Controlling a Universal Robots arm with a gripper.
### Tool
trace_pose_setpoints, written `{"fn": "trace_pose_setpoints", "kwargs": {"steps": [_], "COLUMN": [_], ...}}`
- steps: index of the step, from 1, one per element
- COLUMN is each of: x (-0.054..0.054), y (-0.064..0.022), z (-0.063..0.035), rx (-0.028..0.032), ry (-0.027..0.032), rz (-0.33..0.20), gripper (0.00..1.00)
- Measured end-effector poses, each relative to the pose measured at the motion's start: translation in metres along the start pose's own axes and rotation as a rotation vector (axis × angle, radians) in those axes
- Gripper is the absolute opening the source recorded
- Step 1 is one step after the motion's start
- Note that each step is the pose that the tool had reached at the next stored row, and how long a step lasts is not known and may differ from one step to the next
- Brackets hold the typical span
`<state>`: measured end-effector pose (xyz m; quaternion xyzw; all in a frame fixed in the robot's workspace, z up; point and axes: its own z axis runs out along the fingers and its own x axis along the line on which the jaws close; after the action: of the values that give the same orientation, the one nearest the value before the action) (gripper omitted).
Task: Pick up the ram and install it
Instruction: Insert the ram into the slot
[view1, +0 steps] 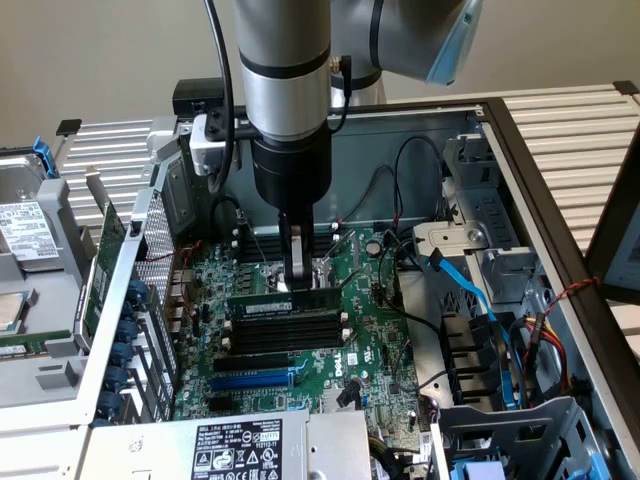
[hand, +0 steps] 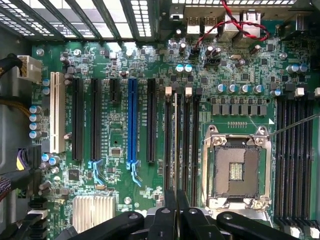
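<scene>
Although a white label (view1: 235, 450) covers the grey power supply box at the near edge of the open metal computer case (view1: 400, 125), its dense black print and marks are too small to read. The same holds for the sticker on the silver hard drive (view1: 22, 225) at the exterior view's left and for the white lettering on the green motherboard (hand: 120, 200).

The gripper (view1: 297, 283) reaches straight down into the case, its black fingers (hand: 165, 222) clenched on the ram (view1: 285, 300), a long thin green circuit-board stick with black chips. It is held level and lengthwise over the bank of long black memory slots (view1: 285, 338). In the wrist view the ram (hand: 175, 140) shows edge-on as a thin line running out from the gripper (hand: 175, 202), over those slots (hand: 186, 145); whether it is seated cannot be told.

A long blue expansion slot (hand: 132, 122) lies on one side of the bank and the square silver processor socket (hand: 236, 170) on the other. A flat blue cable (view1: 470, 292) curves by the drive bays, well apart from the ram.
</scene>
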<state>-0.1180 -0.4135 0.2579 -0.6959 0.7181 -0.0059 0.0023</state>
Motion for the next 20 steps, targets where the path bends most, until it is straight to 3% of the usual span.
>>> {"fn": "trace_pose_setpoints", "kwargs": {"steps": [15,20], "x": [0.0062,0.0086], "y": [-0.0002,-0.0006], "z": [0.0007,0.0017], "rx": [-0.0019,-0.0061], "ry": [0.0002,0.0002], "rz": [0.000,0.000], "gripper": [0.13,0.13]}}
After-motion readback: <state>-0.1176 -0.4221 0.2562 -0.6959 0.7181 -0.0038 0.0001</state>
